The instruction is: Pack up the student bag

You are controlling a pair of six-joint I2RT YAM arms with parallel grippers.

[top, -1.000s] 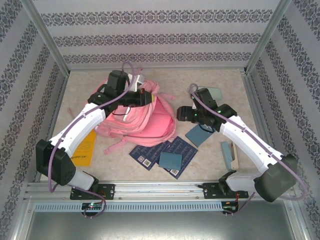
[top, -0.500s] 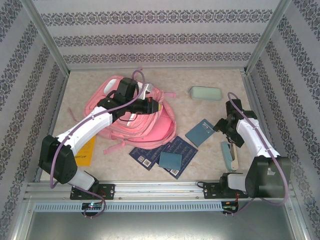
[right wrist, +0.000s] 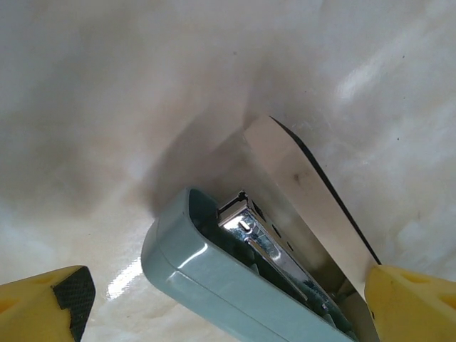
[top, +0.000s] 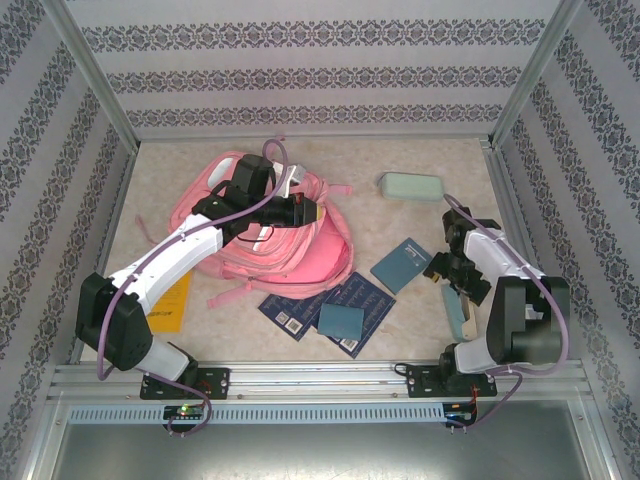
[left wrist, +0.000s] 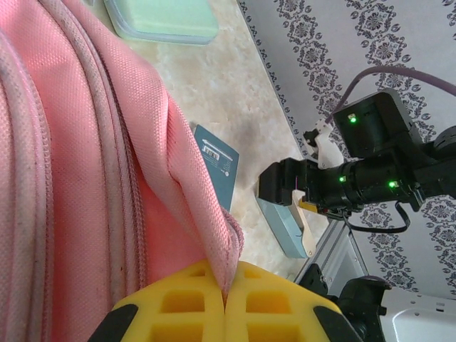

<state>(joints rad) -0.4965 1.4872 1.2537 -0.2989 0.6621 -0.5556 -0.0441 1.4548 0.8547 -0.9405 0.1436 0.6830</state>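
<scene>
Yellow-tipped, the right claw [right wrist: 228, 306] stands spread wide over the grey-green stapler [right wrist: 214, 278] on the counter [right wrist: 107, 107]. A second ago this arm reached beside the student bag [top: 320, 252], so the stapler looks next to go in. The left claw [left wrist: 226, 299] stays pinched on the bag's rim, left of mid-counter.

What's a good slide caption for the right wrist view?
Open right gripper above a grey-blue stapler lying on the pale marbled table.
</scene>
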